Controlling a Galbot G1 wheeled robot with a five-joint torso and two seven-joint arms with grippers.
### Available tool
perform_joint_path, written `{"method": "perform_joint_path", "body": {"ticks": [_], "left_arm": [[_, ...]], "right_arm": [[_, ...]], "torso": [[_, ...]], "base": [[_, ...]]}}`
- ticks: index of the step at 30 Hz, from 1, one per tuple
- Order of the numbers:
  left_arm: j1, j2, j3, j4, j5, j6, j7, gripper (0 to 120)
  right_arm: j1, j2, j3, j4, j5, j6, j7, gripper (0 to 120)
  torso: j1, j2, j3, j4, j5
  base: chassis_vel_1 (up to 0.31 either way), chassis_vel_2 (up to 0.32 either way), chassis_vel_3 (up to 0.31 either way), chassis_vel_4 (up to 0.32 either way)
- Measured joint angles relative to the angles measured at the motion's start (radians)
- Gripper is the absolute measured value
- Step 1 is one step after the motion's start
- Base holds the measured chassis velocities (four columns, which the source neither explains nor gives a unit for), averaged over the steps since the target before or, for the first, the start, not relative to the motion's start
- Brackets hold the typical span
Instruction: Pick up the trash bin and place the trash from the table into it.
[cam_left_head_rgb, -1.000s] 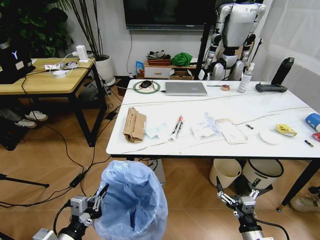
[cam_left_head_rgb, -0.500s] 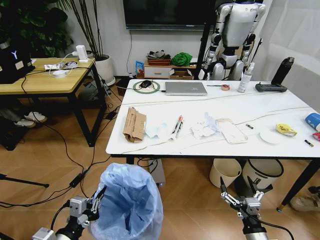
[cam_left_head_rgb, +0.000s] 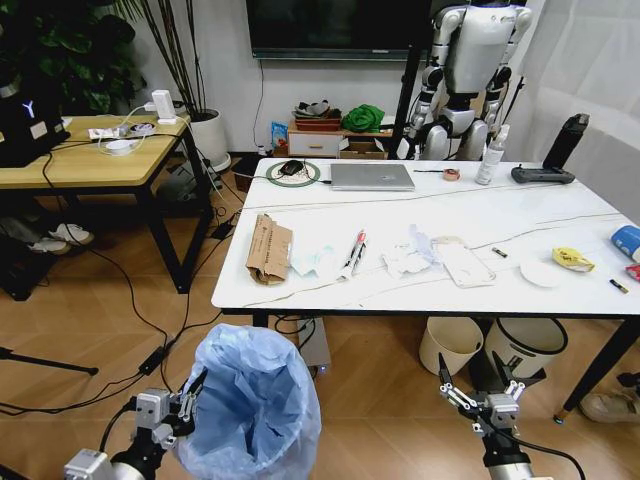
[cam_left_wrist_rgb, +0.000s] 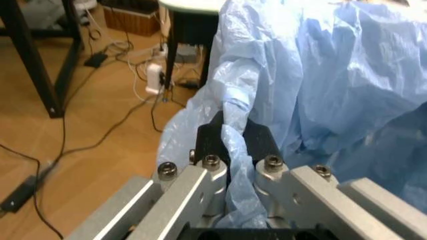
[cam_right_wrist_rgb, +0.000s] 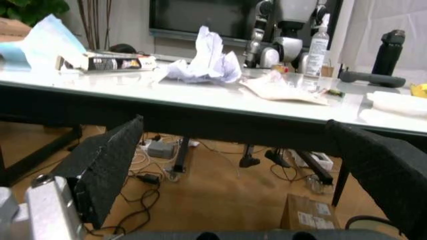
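Left tool (cam_left_wrist_rgb: 232, 141) pinches trash bin (cam_left_head_rgb: 255, 405); table (cam_left_head_rgb: 420, 215) ahead.

Non-task clutter on the far side of the marble top: silver laptop (cam_left_head_rgb: 372, 177), clear spray bottle (cam_left_head_rgb: 489, 157), black bottle (cam_left_head_rgb: 565, 141) with a black handheld controller (cam_left_head_rgb: 542, 176) just beside it, tape roll (cam_left_head_rgb: 451, 175). Under its right end stand a cream bucket (cam_left_head_rgb: 452, 344) and a white bin with black rim (cam_left_head_rgb: 524, 346). Wooden worktop (cam_left_head_rgb: 70, 165) at left carries a white power strip (cam_left_head_rgb: 108, 133); potted plant (cam_left_head_rgb: 205, 125), dark TV (cam_left_head_rgb: 335, 28) and idle white humanoid (cam_left_head_rgb: 470, 70) along the back wall.
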Motion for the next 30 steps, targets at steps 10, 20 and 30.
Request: {"method": "perform_joint_path", "body": {"ticks": [10, 20, 30], "left_arm": [[0.069, -0.015, -0.031, -0.016, -0.054, 0.029, -0.029, 0], [0.147, -0.049, -0.075, -0.076, -0.064, 0.035, -0.046, 0], [0.201, -0.113, -0.158, -0.101, -0.05, 0.03, -0.052, 0]], "right_arm": [[-0.007, -0.152, -0.096, 0.237, 0.369, -0.224, 0.099, 100], [0.183, -0.472, -0.138, 0.335, 0.55, -0.454, 0.334, 100], [0.673, -0.5, -0.463, 0.164, 0.714, -0.872, 0.612, 100]], "torso": [[0.0, -0.001, -0.001, 0.0, -0.0002], [-0.001, -0.002, -0.001, 0.0002, 0.0002], [-0.001, -0.002, -0.001, 0.0003, -0.0001]], "base": [[0.0, 0.0, 0.0, 0.0], [0.0, 0.0, 0.0, 0.0], [0.0, 0.0, 0.0, 0.0]]}}
